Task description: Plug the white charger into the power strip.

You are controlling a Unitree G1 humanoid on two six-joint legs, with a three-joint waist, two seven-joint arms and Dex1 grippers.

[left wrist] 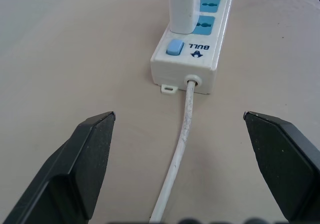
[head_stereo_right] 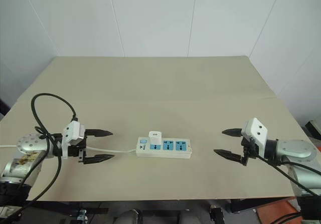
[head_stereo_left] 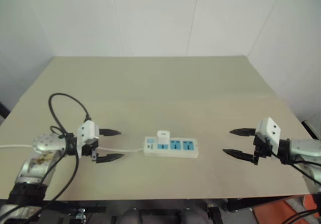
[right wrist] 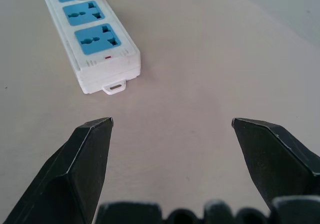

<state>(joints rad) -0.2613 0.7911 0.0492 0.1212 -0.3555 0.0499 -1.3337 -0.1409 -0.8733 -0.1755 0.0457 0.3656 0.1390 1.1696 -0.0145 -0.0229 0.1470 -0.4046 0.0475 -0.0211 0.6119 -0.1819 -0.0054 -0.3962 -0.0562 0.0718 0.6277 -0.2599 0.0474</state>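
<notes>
Apparently the job is as good as finished: the white charger [head_stereo_left: 163, 136] stands upright in the blue socket face nearest the switch end of the power strip [head_stereo_left: 171, 147], which lies flat near the middle of the tabletop [head_stereo_left: 160, 83], its white cord [left wrist: 177, 164] trailing off toward the robot's left. Whether the prongs are pushed fully home I cannot tell, though in the left wrist view the charger's body seems to sit flush on the socket. The left gripper [head_stereo_left: 110, 145] hangs well apart from the strip's switch end, fingers spread wide and holding nothing; the right gripper [head_stereo_left: 239, 143] hovers well apart from the far end, just as wide and just as empty. By my reckoning nothing is left but perhaps a check of the seating. Beside the blue switch [left wrist: 174, 47] the strip carries the word "BULL" with a small logo under it; no other writing is legible
</notes>
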